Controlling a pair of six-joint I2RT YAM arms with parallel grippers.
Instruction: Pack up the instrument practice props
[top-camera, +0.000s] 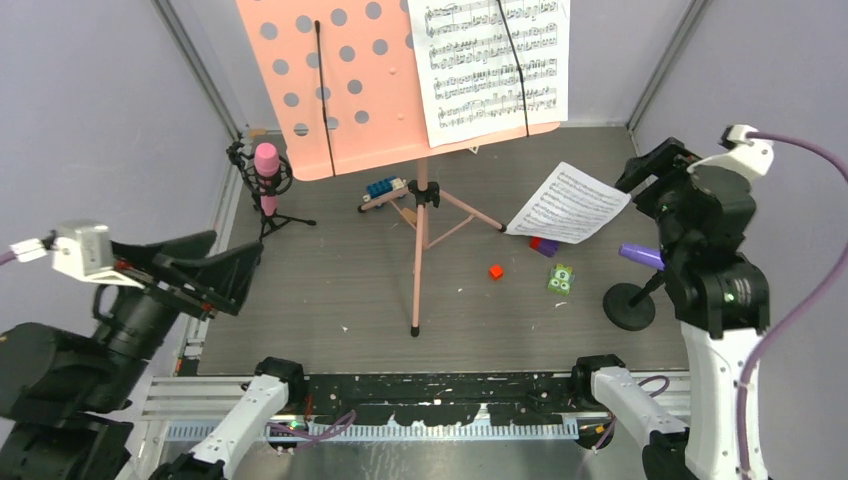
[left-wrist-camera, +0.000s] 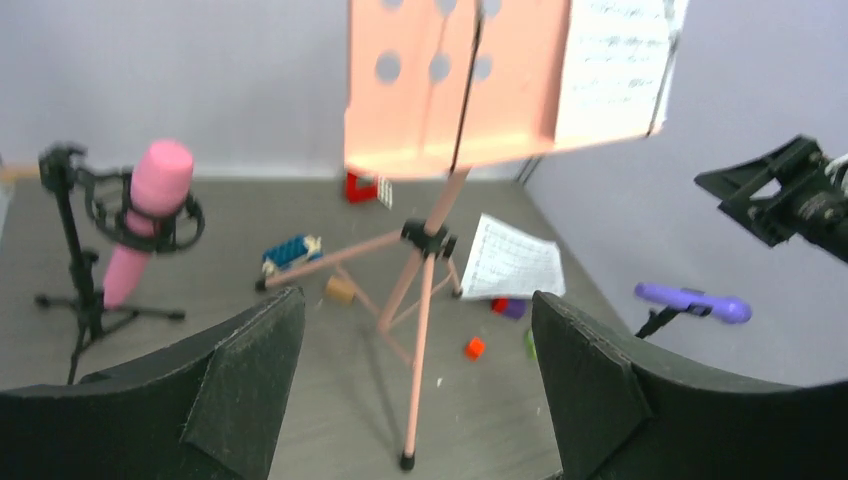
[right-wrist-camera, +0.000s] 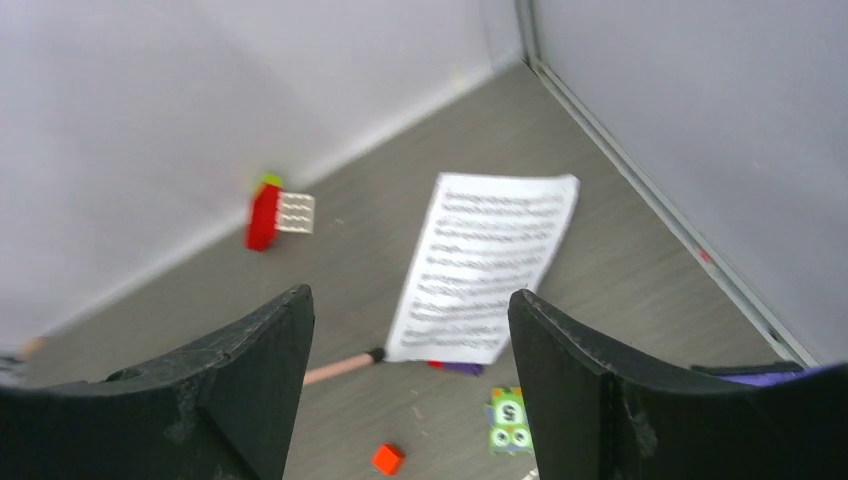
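Left gripper (top-camera: 238, 272) sits at 9 o'clock of the table (top-camera: 330, 290), jaws wide apart with nothing between them, raised off the surface and facing the rack. Right gripper (right-wrist-camera: 408, 310) is at 3 o'clock, jaws also apart and empty, held high, its camera looking down on the loose page.

From my top view:
- Rack (top-camera: 345, 95) stands upright at 12 o'clock on its tripod legs (top-camera: 418, 270). One page (top-camera: 490, 65) is on its right half under a black wire arm.
- Loose page (top-camera: 568, 205) is on the table at 2 o'clock. Its near edge lies over a purple block (top-camera: 545, 245), and one tripod foot touches its corner.
- Pink mic (top-camera: 266, 172) is at 10 o'clock, head up and a bit tilted, seated in the tripod mount (left-wrist-camera: 75, 250).
- Purple mic (top-camera: 640, 255) is at 3 o'clock, near level on the round-base mount (top-camera: 628, 305), close under the right arm.
- Red block (top-camera: 496, 271) and green block (top-camera: 560, 279) lie between the rack pole and the purple mic.
- Car (top-camera: 383, 188) is just beside the pole, on its 11 o'clock side.
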